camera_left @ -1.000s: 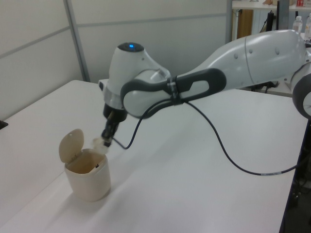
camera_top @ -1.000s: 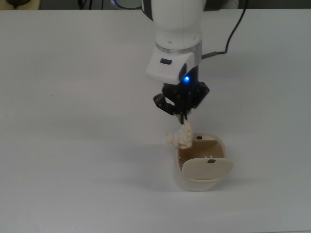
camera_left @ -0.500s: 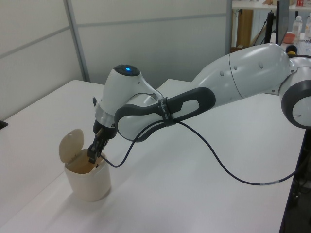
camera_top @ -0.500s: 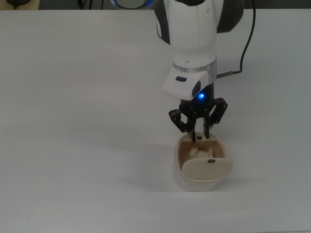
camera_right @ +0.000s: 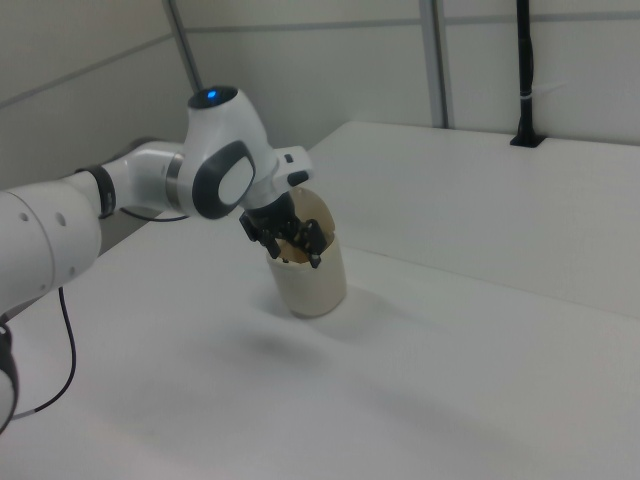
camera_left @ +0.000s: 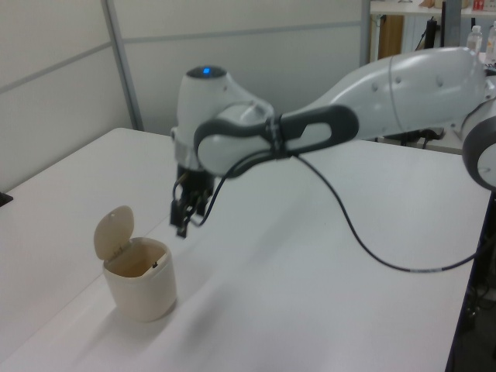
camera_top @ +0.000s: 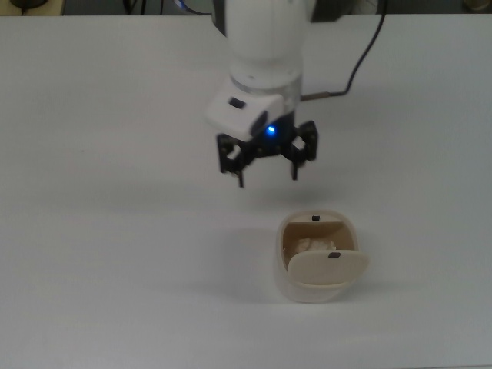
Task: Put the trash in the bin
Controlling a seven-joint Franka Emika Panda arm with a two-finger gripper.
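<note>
The cream-beige bin (camera_top: 314,290) stands on the white table with its flap lid (camera_top: 329,267) swung up. The trash (camera_top: 311,244), a crumpled white wad, lies inside the bin and shows only in the top view. My gripper (camera_top: 267,179) hangs open and empty above the table, up and toward the top view's left from the bin. In the left view the gripper (camera_left: 183,222) hovers above and to the right of the bin (camera_left: 141,288). In the right view the gripper (camera_right: 293,252) overlaps the rim of the bin (camera_right: 318,285).
A black cable (camera_top: 361,58) runs from the arm and loops over the table (camera_left: 364,252) in the left view. A dark object (camera_left: 4,199) sits at the table's far left edge. A black post (camera_right: 522,70) stands at the table's back in the right view.
One second ago the gripper held the trash at the bin's rim. It then let the trash go into the bin, and has now lifted away, open, toward the top view's upper left.
</note>
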